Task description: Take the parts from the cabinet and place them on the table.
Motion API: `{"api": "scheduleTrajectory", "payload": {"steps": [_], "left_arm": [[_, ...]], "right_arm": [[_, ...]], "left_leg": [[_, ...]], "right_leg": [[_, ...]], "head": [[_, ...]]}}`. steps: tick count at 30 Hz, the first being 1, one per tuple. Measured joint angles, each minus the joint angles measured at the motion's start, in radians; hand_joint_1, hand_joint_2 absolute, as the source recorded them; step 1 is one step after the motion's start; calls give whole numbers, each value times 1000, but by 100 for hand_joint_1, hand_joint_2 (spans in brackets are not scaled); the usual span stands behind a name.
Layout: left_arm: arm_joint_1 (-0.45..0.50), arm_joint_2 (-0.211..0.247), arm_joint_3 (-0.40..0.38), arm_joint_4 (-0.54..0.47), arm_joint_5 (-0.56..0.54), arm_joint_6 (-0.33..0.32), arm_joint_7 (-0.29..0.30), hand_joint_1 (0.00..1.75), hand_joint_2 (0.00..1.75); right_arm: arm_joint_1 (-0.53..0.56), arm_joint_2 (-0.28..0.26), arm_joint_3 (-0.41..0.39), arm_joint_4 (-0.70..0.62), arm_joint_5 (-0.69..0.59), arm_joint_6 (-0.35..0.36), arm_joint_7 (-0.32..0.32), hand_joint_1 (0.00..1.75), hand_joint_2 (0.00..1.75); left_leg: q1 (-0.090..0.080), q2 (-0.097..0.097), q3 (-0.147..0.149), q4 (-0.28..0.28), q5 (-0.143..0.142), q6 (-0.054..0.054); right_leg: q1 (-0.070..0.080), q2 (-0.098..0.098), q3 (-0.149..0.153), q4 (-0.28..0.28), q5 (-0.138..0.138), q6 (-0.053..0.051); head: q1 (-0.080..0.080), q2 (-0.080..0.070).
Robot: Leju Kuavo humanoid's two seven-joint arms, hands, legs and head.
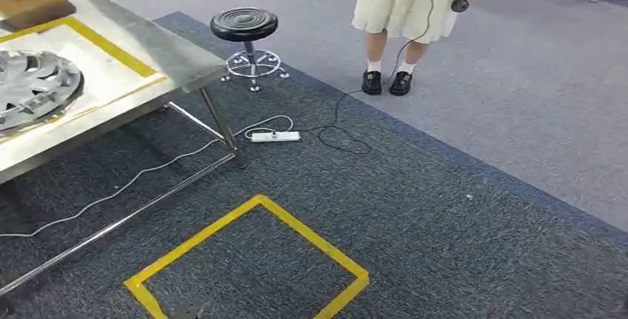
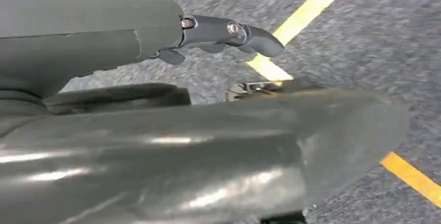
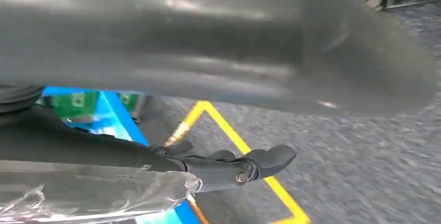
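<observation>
A hubcap (image 1: 33, 86) lies at the worktop's (image 1: 148, 45) left edge, well apart from both hands. Left fingers (image 2: 229, 31) and right fingers (image 3: 249, 164) hang loosely apart, holding nothing.

- Left hand (image 2: 156, 146): a broad, glossy grey thumb streaked with white highlights, a matte grey cover above it, and slim dark grey fingers (image 2: 229, 31) hinged with small silver screws.
- Right hand (image 3: 218, 42): the same shiny grey thumb; dark fingers (image 3: 244, 167) fastened by a round silver screw.
</observation>
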Motion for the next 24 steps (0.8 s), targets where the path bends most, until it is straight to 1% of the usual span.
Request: {"api": "scheduleTrajectory", "payload": {"steps": [1,2,3,4,5,6,7,8,9,10,11,12,13,14,15,16,17,18,19,20,21,22,23,24], "left_arm": [[1,0,0,0,0,0,0,0,0],[2,1,0,0,-1,0,0,0,0],[4,1,0,0,-1,0,0,0,0],[7,2,0,0,-1,0,0,0,0],[7,2,0,0,-2,0,0,0,0],[6,2,0,0,-2,0,0,0,0],[6,2,0,0,-3,0,-1,0,0],[6,2,0,0,-4,0,-2,0,0],[6,1,0,0,-4,0,-3,0,0],[5,0,0,0,-4,0,-3,0,0],[3,0,0,0,-4,0,-3,0,0],[3,0,0,0,-4,0,-4,0,0],[3,-1,0,0,-4,0,-4,0,0],[2,-2,0,0,-4,0,-5,0,0],[0,-2,0,0,-4,0,-6,0,0],[2,-2,0,0,-4,0,-6,0,0],[4,-2,0,0,-4,0,-6,0,0],[6,-2,0,0,-4,0,-6,0,0],[7,-2,0,0,-4,0,-6,0,0],[7,-2,0,0,-4,0,-6,0,0],[6,-2,0,0,-4,0,-6,0,0],[5,-2,0,0,-4,0,-6,0,0],[5,-2,0,0,-4,0,-6,0,0],[5,-2,0,0,-4,0,-6,0,0]], "right_arm": [[0,0,0,0,0,0,1,0,0],[-1,1,0,0,1,5,0,0,0],[0,1,0,0,2,12,0,0,0],[2,1,0,0,3,17,-1,0,0],[3,1,0,0,3,18,-2,0,0],[3,1,0,0,3,20,-2,0,0],[2,1,0,0,4,21,-2,0,0],[1,1,0,0,4,21,-2,0,0],[0,1,0,0,5,21,-2,0,0],[-2,1,0,0,5,21,-2,0,0],[0,1,0,0,6,21,-2,0,0],[4,1,0,0,6,21,-2,0,0],[9,1,0,0,6,21,-2,0,0],[11,1,0,0,6,21,-1,0,0],[11,1,0,0,6,21,0,0,0],[8,1,0,0,7,21,1,0,0],[4,1,0,0,8,21,1,0,0],[2,1,0,0,9,21,1,0,0],[2,1,0,0,10,21,1,0,0],[4,1,0,0,10,21,1,0,0],[5,1,-1,0,10,21,2,0,0],[7,1,-2,0,11,21,2,0,0],[6,1,-2,0,11,21,2,0,0],[3,1,-3,0,11,21,2,0,0]], "left_leg": [[1,-20,-32,69,-40,-3],[1,-30,-71,151,-78,-4],[1,-36,-111,229,-103,-6],[1,-36,-136,268,-103,-6],[1,-36,-135,255,-78,-5],[2,-38,-116,204,-33,-5],[5,-46,-83,128,16,-5],[10,-74,-44,42,59,-7],[17,-125,-26,-10,69,-8],[21,-127,-17,-37,56,-2],[16,-120,-18,-32,57,3],[13,-114,-19,-31,56,10],[13,-104,-17,-32,60,18],[19,-86,-17,-38,65,28],[17,-80,-17,-38,65,34],[14,-65,-16,-38,64,40],[10,-50,-16,-38,63,41],[8,-33,-16,-38,62,43],[6,-20,-16,-38,61,44],[5,-8,-15,-38,61,44],[4,2,-13,-38,59,44],[4,12,-10,-38,57,41],[4,22,-5,-38,54,38],[0,30,0,-38,51,34]], "right_leg": [[-1,9,-2,0,1,-3],[-1,21,-4,0,2,-5],[-1,34,-5,0,2,-5],[-1,48,-5,0,2,-5],[-2,62,-4,1,2,-4],[-3,78,-3,1,3,-2],[-5,92,-2,1,4,1],[-7,105,-2,1,5,5],[-4,116,-6,4,6,12],[-2,130,-16,13,5,18],[-5,137,-20,6,9,25],[-9,146,-22,-1,12,33],[-10,155,-27,-6,15,41],[-11,145,-28,1,13,44],[-4,86,-39,29,-9,46],[-3,46,-73,100,-54,50],[-3,28,-112,184,-97,51],[-3,19,-152,268,-132,52],[-3,15,-173,316,-145,52],[-3,14,-170,315,-134,52],[-3,14,-144,272,-106,50],[-3,9,-96,187,-65,46],[0,-19,-35,82,-25,41],[6,-75,3,13,-18,35]], "head": [[-1,0],[-3,0],[-2,0],[-2,0],[-2,0],[-2,0],[-2,0],[-2,0],[-4,0],[-6,0],[-4,0],[-7,0],[-4,0],[-7,0],[5,0],[15,0],[14,0],[14,0],[14,0],[14,0],[14,0],[14,0],[15,0],[15,0]]}}
